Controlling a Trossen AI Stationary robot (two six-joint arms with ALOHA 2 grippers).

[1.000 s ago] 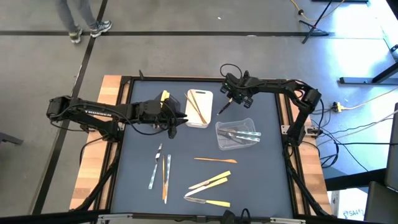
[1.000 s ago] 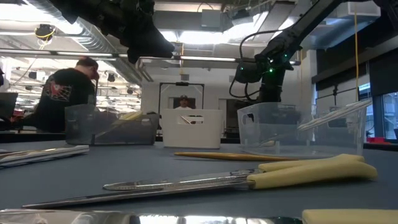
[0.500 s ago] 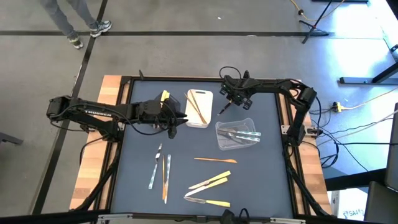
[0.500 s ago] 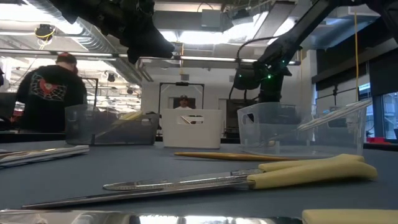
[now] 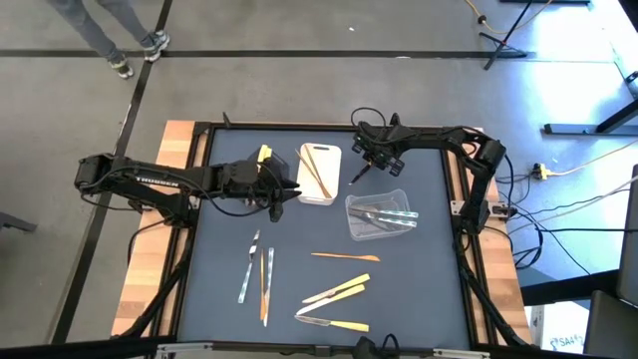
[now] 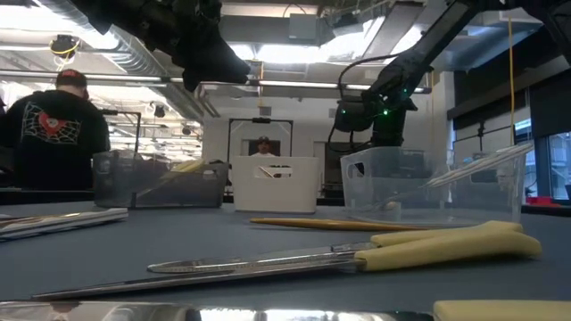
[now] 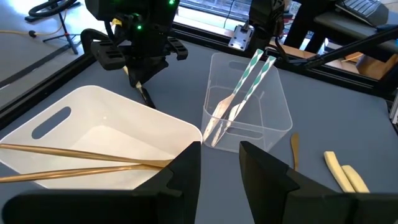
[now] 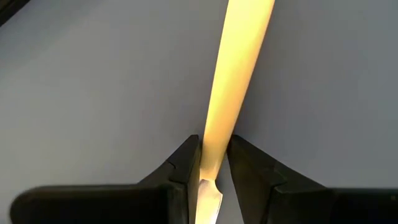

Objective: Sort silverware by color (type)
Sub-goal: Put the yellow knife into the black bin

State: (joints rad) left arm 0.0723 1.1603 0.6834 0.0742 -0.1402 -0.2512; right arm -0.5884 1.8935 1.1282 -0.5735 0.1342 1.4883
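Since a second ago your right gripper (image 5: 371, 160) has moved slightly down; the left arm has not moved. The person (image 6: 55, 125) in the room behind has walked further left in the low view.

Your right gripper is part open around a yellow-handled knife (image 8: 233, 81), fingers (image 8: 184, 163) either side of it where the handle meets the blade. The knife's long axis runs straight out from the jaws in the wrist view; from above it lies slanted, its free end angling down toward the left arm's side, on bare mat between the white tray and the clear bin (image 5: 379, 216).

Your left gripper (image 7: 219, 169) sits over the near edge of the white tray, jaws part open, nothing between them.

White tray holds two orange-brown sticks (image 7: 74, 163), lying lengthwise. Clear bin holds silver pieces with green-striped handles (image 7: 252, 78), leaning handle-up. The black bin (image 6: 161, 183) holds a yellow piece.

On the mat: silver and brown pieces (image 5: 257, 274) lie lengthways at left, an orange-brown one (image 5: 344, 257) lies crosswise mid-table, and yellow-handled knives (image 5: 337, 292) lie near the front.
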